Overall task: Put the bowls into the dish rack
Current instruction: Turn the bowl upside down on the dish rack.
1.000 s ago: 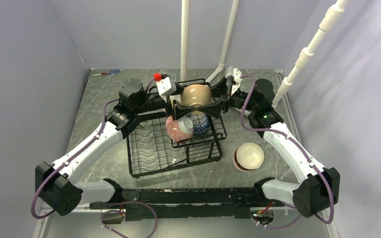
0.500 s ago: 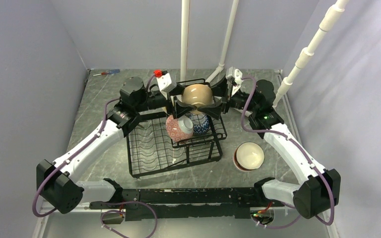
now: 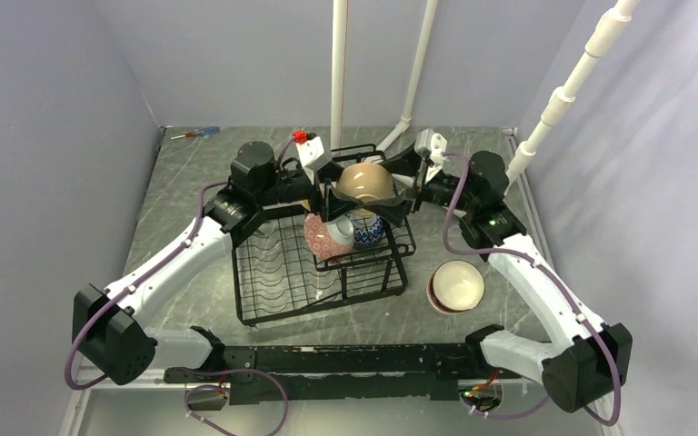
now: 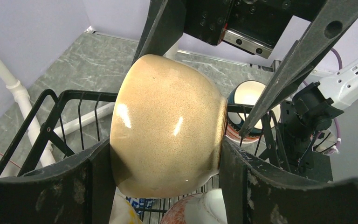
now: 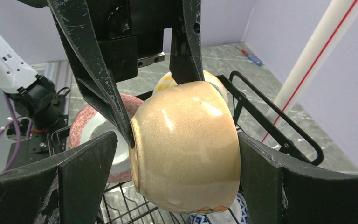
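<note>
The right pincer (image 5: 177,142) has just been spread clear of the tan bowl (image 3: 364,182), which is now left clenched by the left pincer (image 4: 163,151) alone above the dish rack (image 3: 237,291), so one-armed placement is judged to be next.

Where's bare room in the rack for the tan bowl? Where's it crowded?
Free: dish rack's lower tray, left and front of the upper basket. Crowded: the basket, with pink bowl, blue bowl, and tan bowl above.
</note>
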